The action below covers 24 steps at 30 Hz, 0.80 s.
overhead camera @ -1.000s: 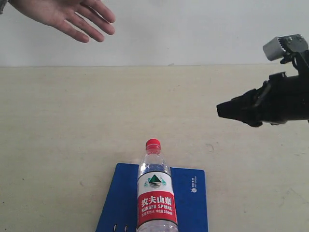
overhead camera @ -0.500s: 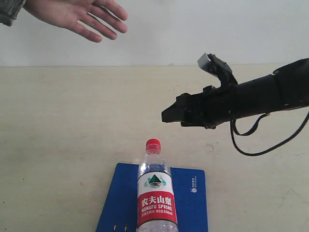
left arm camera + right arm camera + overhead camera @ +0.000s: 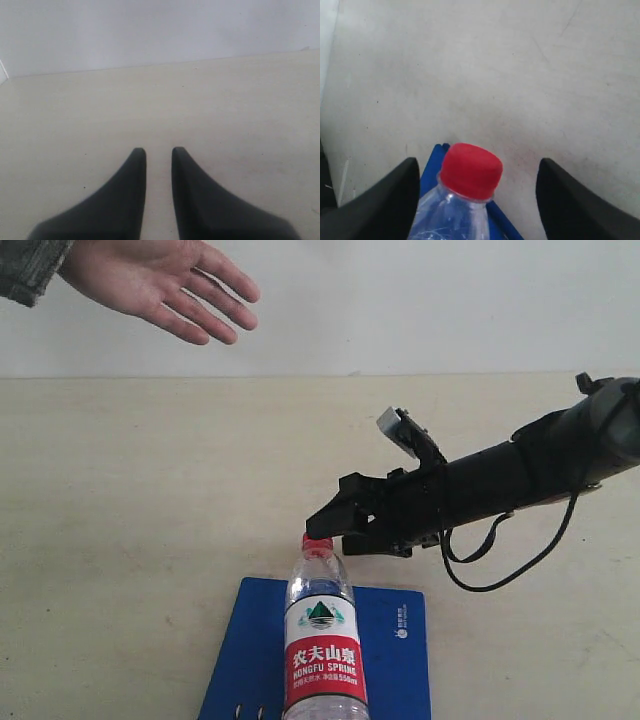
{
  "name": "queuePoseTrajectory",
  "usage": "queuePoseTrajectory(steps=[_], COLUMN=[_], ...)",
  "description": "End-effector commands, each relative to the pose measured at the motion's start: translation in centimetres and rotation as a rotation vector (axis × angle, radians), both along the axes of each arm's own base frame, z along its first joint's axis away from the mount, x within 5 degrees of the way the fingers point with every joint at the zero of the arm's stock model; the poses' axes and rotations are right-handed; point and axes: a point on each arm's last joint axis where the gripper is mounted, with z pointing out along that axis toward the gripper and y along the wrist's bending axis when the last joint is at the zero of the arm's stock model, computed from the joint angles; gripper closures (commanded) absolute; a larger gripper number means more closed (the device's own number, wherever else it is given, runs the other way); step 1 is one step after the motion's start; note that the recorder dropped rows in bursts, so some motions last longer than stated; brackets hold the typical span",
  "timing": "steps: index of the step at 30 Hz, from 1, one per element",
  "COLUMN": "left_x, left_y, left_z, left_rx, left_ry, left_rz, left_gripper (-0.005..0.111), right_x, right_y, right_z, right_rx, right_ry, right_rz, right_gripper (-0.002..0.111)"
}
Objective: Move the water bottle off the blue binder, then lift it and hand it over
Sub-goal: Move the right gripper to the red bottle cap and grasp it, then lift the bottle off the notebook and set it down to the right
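The right tool (image 3: 320, 524) is stretched out low over the tabletop (image 3: 130, 510) with its two fingers (image 3: 380, 200) spread wide, released and gripping nothing. Right in front of it lies the water bottle (image 3: 320, 640), on its side, and the red cap (image 3: 470, 170) sits in the gap between those fingers, with clear room on either side. From the room I can see the fingertips level with the cap and very close to it, though I can't tell whether they brush it. The bottle's body and red-and-white label lie outside the tool's reach.

Underneath the tool, flat on the tabletop, lies the blue binder (image 3: 395, 660), and the bottle rests on it, towards the side farther from the binder's small white logo (image 3: 401, 619). A black cable (image 3: 500, 575) droops from the arm behind the tool.

A person's hand (image 3: 160, 280) is held open, well apart from the tool, high up and off beyond its fingertips.

The left tool (image 3: 158, 150) hovers over bare tabletop with its fingers drawn all but together, only a thin slit between them, clenched on nothing.
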Motion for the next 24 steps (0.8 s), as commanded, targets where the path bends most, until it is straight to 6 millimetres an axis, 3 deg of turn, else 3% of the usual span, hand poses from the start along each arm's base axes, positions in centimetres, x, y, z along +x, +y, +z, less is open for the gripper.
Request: queuePoseTrajectory(steps=[1, 17, 24], left_x=[0.0, 0.0, 0.0], left_y=[0.0, 0.0, 0.0], left_z=[0.2, 0.2, 0.2], left_rx=[0.005, 0.005, 0.005], left_ry=[-0.007, -0.007, -0.007], left_rz=[-0.008, -0.008, -0.008], left_gripper=[0.089, 0.089, 0.089], right_x=[-0.2, -0.9, -0.7], right_y=[0.1, 0.7, 2.3], right_z=[-1.0, -1.4, -2.3], right_rx=[0.009, 0.118, 0.159], right_ry=[0.032, -0.013, 0.004], right_rz=[0.014, 0.139, 0.200], right_gripper=[0.047, 0.047, 0.048])
